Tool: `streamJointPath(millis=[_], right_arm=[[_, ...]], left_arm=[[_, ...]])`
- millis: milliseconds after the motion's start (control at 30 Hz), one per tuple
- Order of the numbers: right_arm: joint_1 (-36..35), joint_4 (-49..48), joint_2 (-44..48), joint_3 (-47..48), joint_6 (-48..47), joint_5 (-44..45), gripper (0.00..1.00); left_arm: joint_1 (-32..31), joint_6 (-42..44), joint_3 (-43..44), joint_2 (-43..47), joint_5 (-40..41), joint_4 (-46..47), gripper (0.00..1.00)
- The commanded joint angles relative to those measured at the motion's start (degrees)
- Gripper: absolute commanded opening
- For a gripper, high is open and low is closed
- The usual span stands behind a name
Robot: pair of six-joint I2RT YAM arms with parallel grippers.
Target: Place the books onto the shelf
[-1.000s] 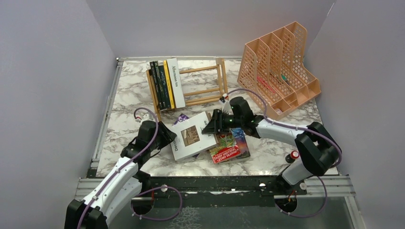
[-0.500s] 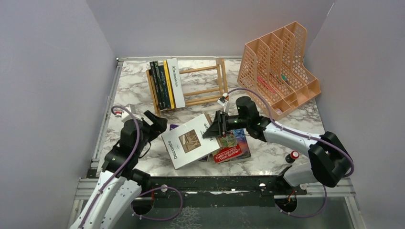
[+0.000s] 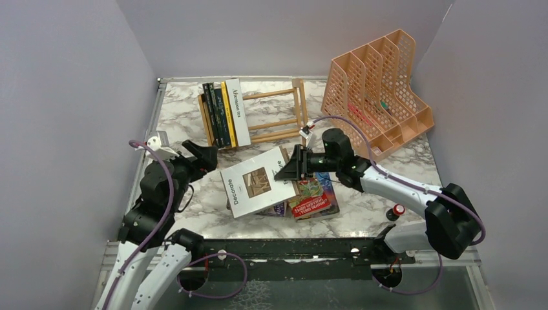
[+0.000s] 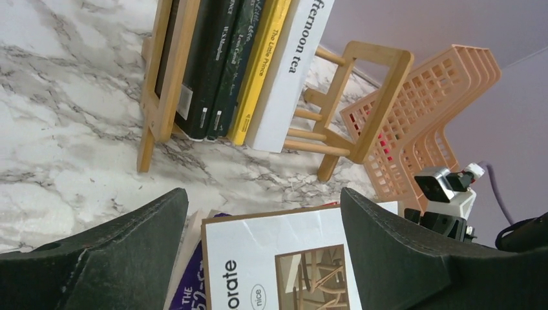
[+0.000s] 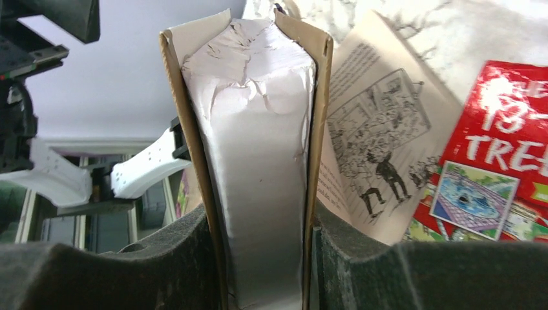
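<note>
Left gripper (image 3: 201,155) is hovering with jaws wide apart, near the white Decorate book (image 3: 253,186) and its left edge. Right gripper (image 3: 289,172) is clamping the right edge — book's tilting over the loose pile (image 3: 315,197), and the shelf (image 3: 278,115) behind is showing open room on its right half.

The left fingers (image 4: 97,265) have come off the white Decorate book (image 3: 255,184), spread wide and pulled back, so the book now lies ahead of them, apart. The right fingers (image 5: 362,271) have tightened on its page edge.
</note>
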State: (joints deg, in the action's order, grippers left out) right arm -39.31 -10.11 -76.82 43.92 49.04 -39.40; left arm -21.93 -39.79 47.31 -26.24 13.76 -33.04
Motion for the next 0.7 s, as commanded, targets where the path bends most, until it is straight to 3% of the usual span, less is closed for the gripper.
streamJointPath(millis=[0,167,400,667], right_arm=[[0.20,2.59,1.23,1.82,-1.03,7.79,0.26],[0.14,6.26,0.89,-0.67,-1.46,14.84,0.43],[0.20,10.01,-1.52,-4.44,0.92,21.40,0.52],[0.20,9.00,-0.46,-8.75,2.26,23.14,0.70]], left_arm=[[-0.21,-4.51,-2.48,-1.32,-0.03,-3.58,0.88],[-0.21,-11.29,-8.76,-4.30,-6.81,-3.04,0.90],[-0.21,-14.30,-19.81,-9.80,-19.81,7.73,0.93],[-0.20,-13.15,-25.44,-15.37,-24.78,15.47,0.92]])
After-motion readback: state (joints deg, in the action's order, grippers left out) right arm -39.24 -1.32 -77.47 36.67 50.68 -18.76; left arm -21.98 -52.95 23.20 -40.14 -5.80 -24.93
